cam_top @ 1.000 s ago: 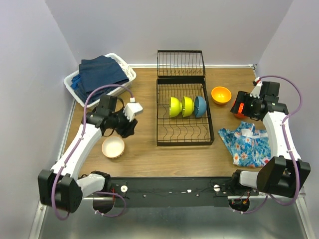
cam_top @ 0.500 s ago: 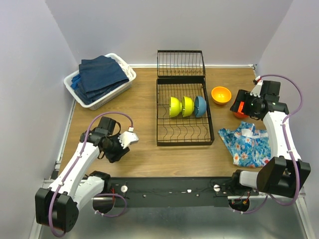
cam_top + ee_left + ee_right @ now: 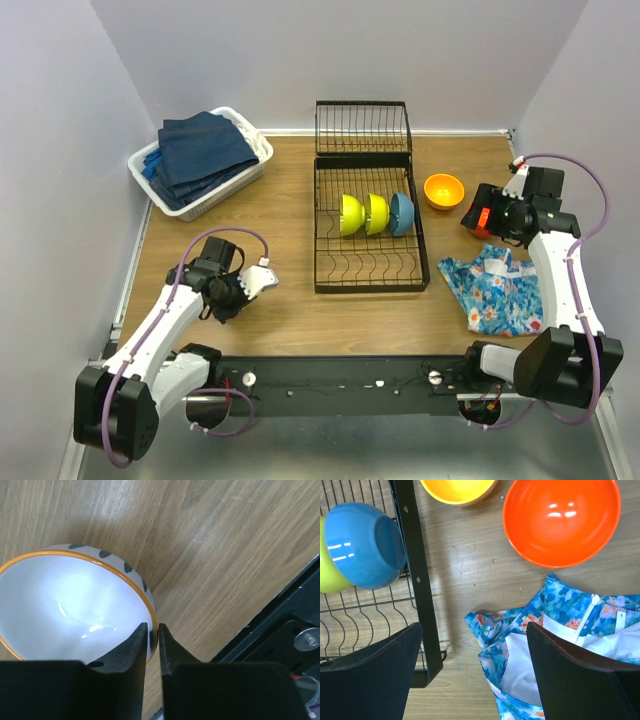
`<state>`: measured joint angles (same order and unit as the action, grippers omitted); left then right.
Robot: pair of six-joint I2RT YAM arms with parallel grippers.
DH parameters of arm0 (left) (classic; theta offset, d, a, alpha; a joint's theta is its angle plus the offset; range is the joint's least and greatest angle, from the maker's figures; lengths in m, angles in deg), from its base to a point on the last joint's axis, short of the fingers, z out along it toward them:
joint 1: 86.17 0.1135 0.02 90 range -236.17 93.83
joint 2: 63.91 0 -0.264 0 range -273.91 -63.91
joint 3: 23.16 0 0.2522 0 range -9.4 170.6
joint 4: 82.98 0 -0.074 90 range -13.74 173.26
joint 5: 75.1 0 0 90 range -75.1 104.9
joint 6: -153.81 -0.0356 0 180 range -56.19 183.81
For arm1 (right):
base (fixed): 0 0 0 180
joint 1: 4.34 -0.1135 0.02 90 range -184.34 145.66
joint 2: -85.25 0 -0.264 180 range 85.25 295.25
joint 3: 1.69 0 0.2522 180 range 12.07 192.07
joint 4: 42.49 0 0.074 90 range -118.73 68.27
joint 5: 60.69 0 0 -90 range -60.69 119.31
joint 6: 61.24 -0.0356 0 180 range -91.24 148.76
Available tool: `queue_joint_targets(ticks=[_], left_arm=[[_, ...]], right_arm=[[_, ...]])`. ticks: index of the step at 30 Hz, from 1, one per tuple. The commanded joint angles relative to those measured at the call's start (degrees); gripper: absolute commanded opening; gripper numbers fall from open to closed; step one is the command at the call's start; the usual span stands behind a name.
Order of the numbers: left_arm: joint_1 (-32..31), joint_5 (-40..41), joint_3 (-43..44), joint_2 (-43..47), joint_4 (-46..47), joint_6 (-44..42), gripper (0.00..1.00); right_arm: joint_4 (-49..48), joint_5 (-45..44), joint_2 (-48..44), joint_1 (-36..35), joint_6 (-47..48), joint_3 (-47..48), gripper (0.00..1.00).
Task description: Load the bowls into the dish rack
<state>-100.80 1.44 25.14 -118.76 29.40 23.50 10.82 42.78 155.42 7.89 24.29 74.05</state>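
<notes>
Low in the left of the overhead view, the left gripper (image 3: 152, 630) is pinched onto the rim of the white bowl (image 3: 75, 605), one finger inside and one outside, with the bowl on the wooden table (image 3: 215, 540). The dish rack (image 3: 370, 272) stands mid-frame holding two lime-yellow bowls (image 3: 350, 214) and a blue bowl (image 3: 402, 212) on edge, with an orange-yellow bowl (image 3: 444, 189) on the table just right of it. At the right edge the right gripper (image 3: 474, 627) hangs spread wide and empty over the floral cloth (image 3: 555, 605), a red-orange bowl (image 3: 562, 520) lying just above that cloth in its wrist view.
</notes>
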Motion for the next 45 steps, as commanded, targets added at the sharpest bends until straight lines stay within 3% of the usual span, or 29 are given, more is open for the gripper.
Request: queue_joint_targets(ticks=[1, 4, 9, 13, 17, 19, 21, 22, 23, 24, 25, 26, 28, 29, 32, 39, 45], left_arm=[[0.0, 0.1, 0.3, -0.7, 0.4, -0.6, 0.15], [0.0, -1.1, 2.5, -1.7, -1.4, -1.4, 0.01], [-0.1, -6.0, 12.9, -4.5, -6.3, -0.6, 0.0], [-0.2, -19.8, 24.6, -9.2, -4.4, 5.6, 0.0], [-0.2, -32.8, 31.2, -14.6, 11.4, 21.0, 0.0], [-0.2, -37.4, 30.5, -17.5, 19.5, 31.8, 0.0], [-0.3, -43.1, 28.1, -19.0, 36.6, 40.8, 0.0], [-0.2, -44.8, 26.6, -20.4, 43.7, 51.6, 0.0], [-0.3, -45.9, 23.8, -21.4, 58.1, 58.3, 0.0], [-0.3, -47.4, 22.8, -22.7, 64.9, 63.8, 0.0], [-0.3, -48.0, 22.1, -26.2, 71.1, 75.3, 0.0], [-0.3, -48.6, 21.2, -28.3, 83.0, 80.4, 0.0], [-0.2, -49.0, 20.7, -34.1, 92.9, 89.7, 0.0], [-0.2, -49.0, 19.8, -35.7, 103.1, 96.9, 0.0], [-0.2, -48.4, 20.4, -41.3, 111.6, 104.1, 0.0], [-0.1, -49.0, 23.3, -50.1, 121.4, 114.0, 0.0], [0.3, -49.1, 23.5, -54.7, 124.9, 115.9, 0.0]], right_arm=[[-0.3, 1.6, -1.8, 0.5, -0.4, -1.9, 0.93], [-0.4, 1.9, -1.8, 0.4, -0.5, -1.9, 0.92], [0.3, 1.9, -1.1, 0.4, 0.3, -0.6, 0.92], [-0.1, 2.1, -0.1, 0.4, 0.3, 0.1, 0.92], [-0.4, 2.3, 0.2, 0.4, -0.3, 0.5, 0.92], [-0.5, 2.2, 0.1, 0.4, -0.3, 0.6, 0.92], [-0.7, 2.1, 0.0, 0.5, -0.5, 0.4, 0.92], [-0.8, 2.0, -0.1, 0.4, -0.5, 0.3, 0.92], [-0.8, 2.1, -0.2, 0.4, -0.7, 0.3, 0.92], [-0.7, 2.0, -0.4, 0.4, -0.8, 0.2, 0.92], [-0.8, 2.0, -0.5, 0.5, -0.8, 0.1, 0.92], [-0.9, 1.8, -0.6, 0.4, -0.9, -0.3, 0.92], [-1.0, 1.4, -0.7, 0.5, -0.9, -0.5, 0.92], [-1.1, 1.1, -0.8, 0.4, -0.9, -0.8, 0.92], [-1.0, 0.6, -0.7, 0.4, -0.8, -1.0, 0.92], [-0.8, -0.9, -0.1, 0.5, -0.1, -0.6, 0.92], [-0.3, -1.9, 0.9, 0.7, 0.7, 0.9, 0.92]])
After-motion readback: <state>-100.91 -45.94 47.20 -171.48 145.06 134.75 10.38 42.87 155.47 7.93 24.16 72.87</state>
